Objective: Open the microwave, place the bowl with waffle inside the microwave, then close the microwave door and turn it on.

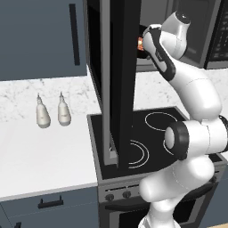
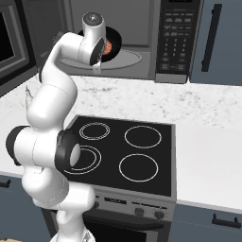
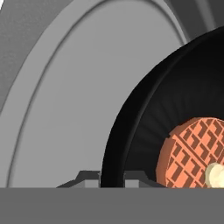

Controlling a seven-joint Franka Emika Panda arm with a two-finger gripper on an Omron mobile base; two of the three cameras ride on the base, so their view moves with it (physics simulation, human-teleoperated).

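Your claw is closed on the rim of the bowl. You can see its two dark tips at the bottom of the hand view, one on each side of the black rim. The bowl fills the right side of that view. A brown waffle lies in it at the lower right, with a small pale blob on top.

Behind the bowl, on the left of the hand view, is the round grey plate of the microwave. The bowl is over that plate. You cannot tell if it touches the plate.

In the right base view the hand is at the top, left of middle, inside the microwave. The keypad is to the right of it.

In the left base view the door stands wide open. It shows edge-on as a tall dark slab in the middle.

Lower down is the cooktop with four rings. Two pale bottles stand on the counter at the left of the left base view.
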